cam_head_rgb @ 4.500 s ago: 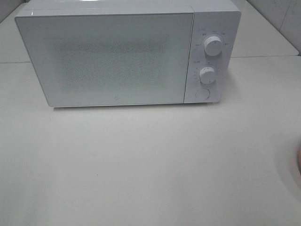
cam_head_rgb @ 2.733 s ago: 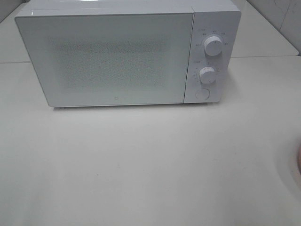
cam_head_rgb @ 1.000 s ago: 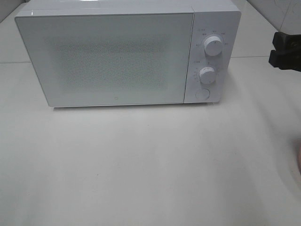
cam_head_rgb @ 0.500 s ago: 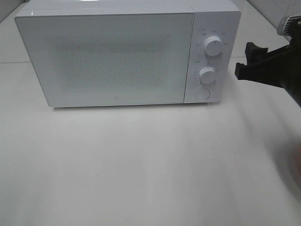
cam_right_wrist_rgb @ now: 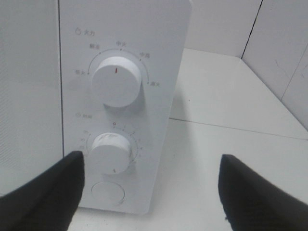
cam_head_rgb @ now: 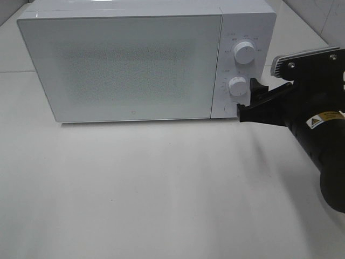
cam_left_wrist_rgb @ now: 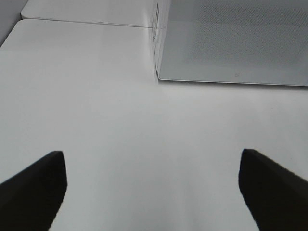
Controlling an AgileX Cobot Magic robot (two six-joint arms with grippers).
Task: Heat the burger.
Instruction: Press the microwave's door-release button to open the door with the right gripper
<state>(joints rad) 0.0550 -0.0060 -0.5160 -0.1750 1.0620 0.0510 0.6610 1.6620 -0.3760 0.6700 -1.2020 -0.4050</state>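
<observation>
Right fingers (cam_right_wrist_rgb: 45, 197) wide apart near round button (cam_right_wrist_rgb: 108, 193) on microwave (cam_head_rgb: 135, 65)

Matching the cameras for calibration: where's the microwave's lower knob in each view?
Exterior high: lower knob on the control panel, right of the door, under the upper knob.
Left wrist: not in it; only a corner of the microwave shows.
Right wrist: lower knob, between the upper knob and the round button.
Shared landmark: microwave door.
</observation>
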